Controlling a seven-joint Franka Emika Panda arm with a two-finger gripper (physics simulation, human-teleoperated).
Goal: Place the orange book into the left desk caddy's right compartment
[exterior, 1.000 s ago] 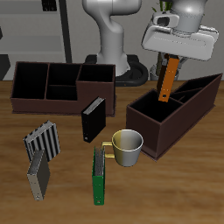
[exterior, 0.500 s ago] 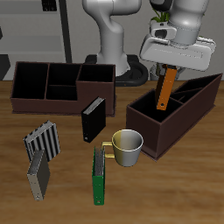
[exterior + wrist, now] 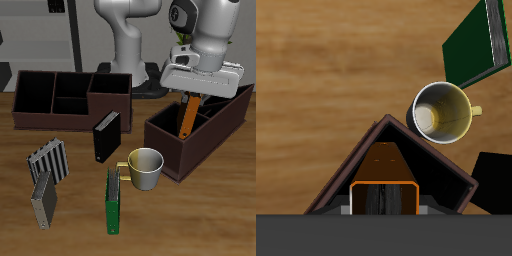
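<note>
My gripper [image 3: 192,96] is shut on the orange book [image 3: 188,116] and holds it upright, slightly tilted. The book's lower end dips inside the left desk caddy [image 3: 172,150], a long dark maroon-brown box. It enters near the outer corner, over the right compartment [image 3: 170,128]. In the wrist view the book's orange top edge [image 3: 384,187] sits between my fingers, with the caddy's corner [image 3: 356,172] below it and the compartment floor [image 3: 383,158] visible.
A yellow mug [image 3: 146,168] stands just in front of the caddy, and shows in the wrist view [image 3: 443,110]. A green book [image 3: 115,200], a black book [image 3: 105,135], a grey striped book, a plain grey book and a wider dark box [image 3: 60,95] lie beyond.
My gripper has come down and slightly toward the table's front with the orange book. The book's lower end has gone from above the caddy to inside it.
</note>
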